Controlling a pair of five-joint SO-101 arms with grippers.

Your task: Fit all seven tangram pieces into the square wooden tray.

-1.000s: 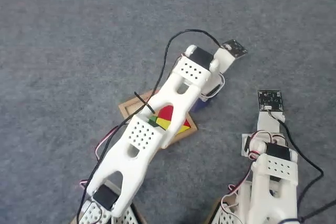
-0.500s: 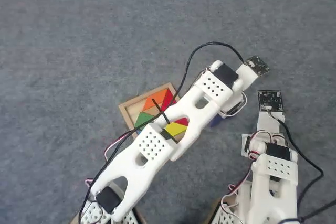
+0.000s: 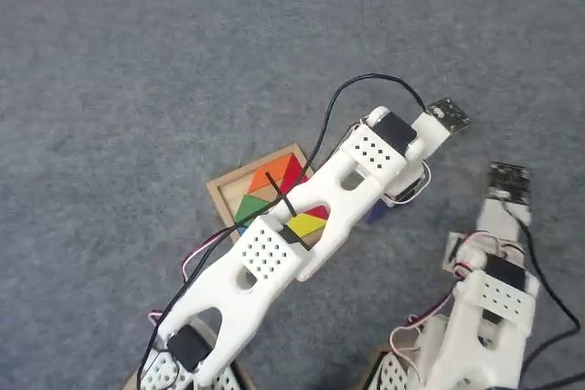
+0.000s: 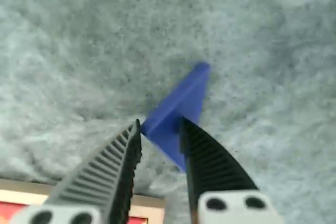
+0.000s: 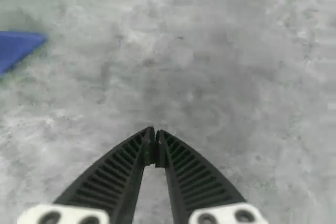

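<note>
- High view: left arm (image 3: 302,226) is stretching across the square wooden tray (image 3: 218,189) and covering part of the fill. Orange, red, green and yellow pieces (image 3: 306,223) are sitting inside. The blue triangle (image 3: 376,214) is peeking out just beside the tray's right corner, off the tray. The arm is hiding the grip here.
- Left wrist view: left gripper (image 4: 160,125) is pinching the blue triangle by one corner, with the piece tilting. Risk is looking like this: the thin corner hold is letting it twist or slip, or the tilted edge is catching the tray rim.
- Right wrist view: right gripper (image 5: 152,132) is sitting closed on nothing over the grey mat (image 5: 210,51), near the blue triangle. Risk: it is crowding the left arm's path.
</note>
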